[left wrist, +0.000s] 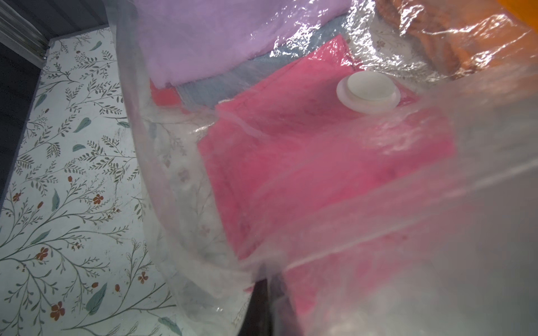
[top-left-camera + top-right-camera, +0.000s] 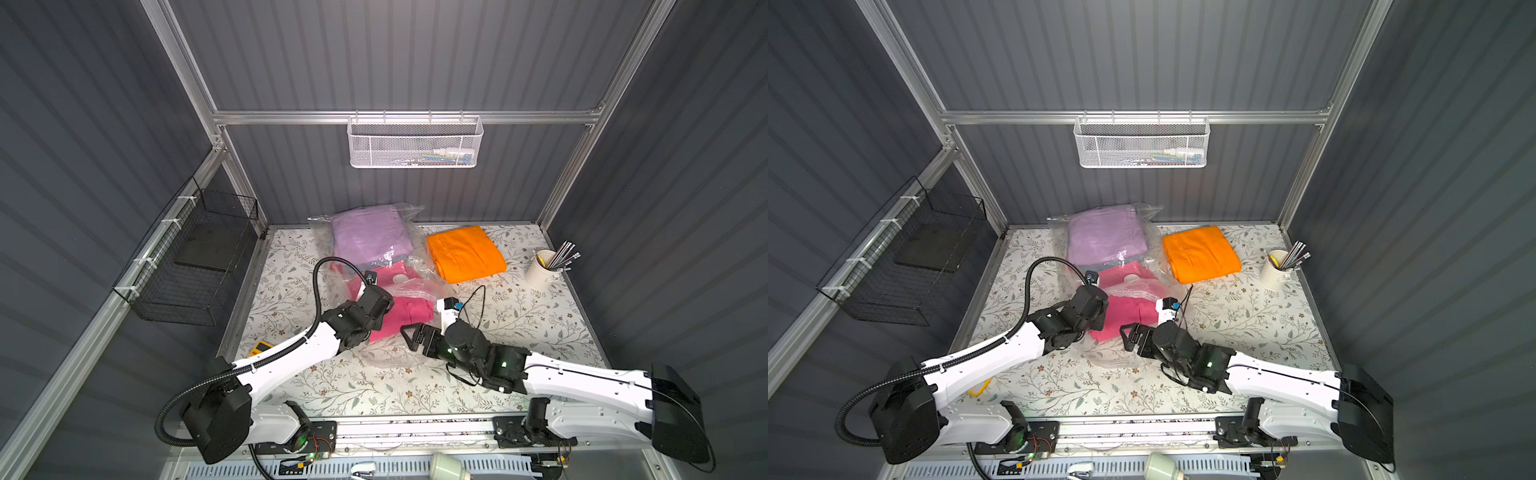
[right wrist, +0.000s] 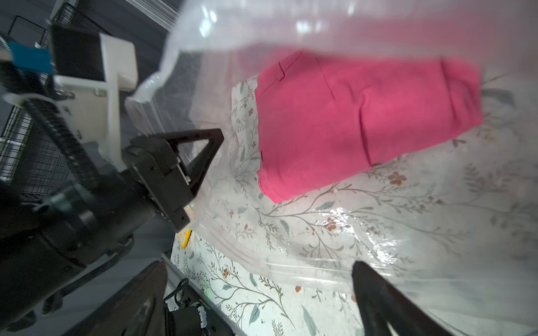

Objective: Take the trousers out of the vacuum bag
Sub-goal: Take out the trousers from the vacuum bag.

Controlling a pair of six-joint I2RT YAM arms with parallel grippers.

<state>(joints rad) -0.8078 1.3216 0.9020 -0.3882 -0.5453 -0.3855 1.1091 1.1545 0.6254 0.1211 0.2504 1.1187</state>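
Note:
The see-through vacuum bag lies mid-table in both top views, with its mouth toward the arms. Inside it are lilac trousers at the back, a light blue pair and a red pair under them, and hot pink trousers nearest the mouth. The white valve sits over the pink pair. Orange trousers lie outside the bag on the right. My left gripper is shut on the bag's upper film and holds the mouth up. My right gripper stands open at the mouth, over the lower lip, empty.
A white cup of pens stands at the right rear. On the left wall hangs a black wire basket, and a white mesh basket is on the back wall. A yellow object lies at the table's left edge.

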